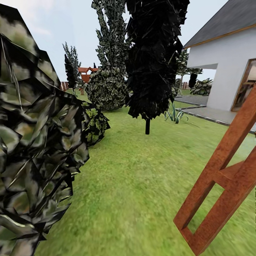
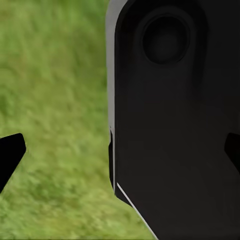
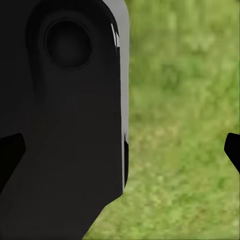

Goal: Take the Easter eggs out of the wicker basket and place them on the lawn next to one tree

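Observation:
The lawn [image 1: 142,170] of the garden stretches ahead in the head view, mottled green. The Easter eggs and the wicker basket are out of view. In the left wrist view my left gripper [image 2: 120,152] is open, its dark fingertips [image 2: 10,155] far apart over grass, with a black part of my own body between them. In the right wrist view my right gripper [image 3: 120,152] is open too, its fingertips [image 3: 232,150] spread over grass, and it holds nothing.
A big leafy bush [image 1: 35,142] crowds the left. A dark cypress [image 1: 153,60] stands ahead on a thin trunk, a round bush [image 1: 106,89] behind it. A slanted brown wooden frame [image 1: 220,185] is close at right. The white house [image 1: 227,71] and grey patio [image 1: 213,113] lie far right.

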Controlling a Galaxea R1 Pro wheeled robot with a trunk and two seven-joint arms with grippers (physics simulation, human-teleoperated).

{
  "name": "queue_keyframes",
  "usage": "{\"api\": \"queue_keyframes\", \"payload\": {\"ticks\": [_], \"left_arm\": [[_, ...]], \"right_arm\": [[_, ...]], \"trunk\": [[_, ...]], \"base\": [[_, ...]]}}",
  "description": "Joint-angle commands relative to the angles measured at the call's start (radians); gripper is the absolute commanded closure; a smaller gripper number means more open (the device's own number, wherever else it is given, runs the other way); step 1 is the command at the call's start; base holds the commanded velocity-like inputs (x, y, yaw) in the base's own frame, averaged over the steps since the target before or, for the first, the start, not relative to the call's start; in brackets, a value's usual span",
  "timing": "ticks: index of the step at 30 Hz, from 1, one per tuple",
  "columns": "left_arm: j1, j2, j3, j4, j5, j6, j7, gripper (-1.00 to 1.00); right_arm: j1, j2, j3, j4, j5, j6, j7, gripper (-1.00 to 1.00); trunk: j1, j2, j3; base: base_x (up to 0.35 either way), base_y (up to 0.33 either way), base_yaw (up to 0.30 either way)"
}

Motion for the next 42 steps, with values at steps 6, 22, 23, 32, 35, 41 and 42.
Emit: {"api": "queue_keyframes", "payload": {"ticks": [6, 22, 23, 32, 35, 41, 42], "left_arm": [[0.001, 0.000, 0.000, -0.002, 0.000, 0.000, 0.000, -1.00], [0.001, 0.000, 0.000, -0.002, 0.000, 0.000, -0.001, -1.00], [0.001, 0.000, 0.000, -0.002, 0.000, 0.000, -0.001, -1.00], [0.001, 0.000, 0.000, -0.002, 0.000, 0.000, 0.000, -1.00], [0.001, -0.001, 0.000, -0.002, 0.000, 0.000, 0.000, -1.00], [0.001, -0.001, 0.000, -0.002, 0.000, 0.000, 0.000, -1.00], [0.001, -0.001, 0.000, -0.002, 0.000, 0.000, 0.000, -1.00]], "right_arm": [[-0.001, 0.000, 0.000, 0.003, 0.000, 0.001, 0.007, -1.00], [-0.001, 0.000, -0.001, 0.003, 0.000, 0.001, 0.004, -1.00], [-0.001, 0.000, -0.001, 0.003, 0.000, 0.001, 0.004, -1.00], [-0.001, 0.000, -0.001, 0.003, 0.000, 0.003, 0.002, -1.00], [-0.001, 0.000, -0.001, 0.003, 0.000, 0.003, 0.002, -1.00], [-0.001, 0.000, -0.001, 0.003, 0.000, 0.002, 0.002, -1.00], [-0.001, 0.000, -0.001, 0.003, 0.000, 0.002, 0.002, -1.00]], "trunk": [[0.001, 0.000, -0.001], [0.001, 0.000, -0.001], [0.001, 0.000, -0.001], [0.001, 0.000, -0.001], [0.001, 0.000, -0.001], [0.001, 0.000, -0.001], [0.001, 0.000, -0.001]], "base": [[0.266, 0.194, -0.199], [0.204, 0.165, -0.009], [0.222, 0.248, 0.000], [0.159, 0.096, -0.148], [0.107, 0.003, -0.259], [0.105, 0.000, -0.075], [0.105, 0.000, -0.011]]}}
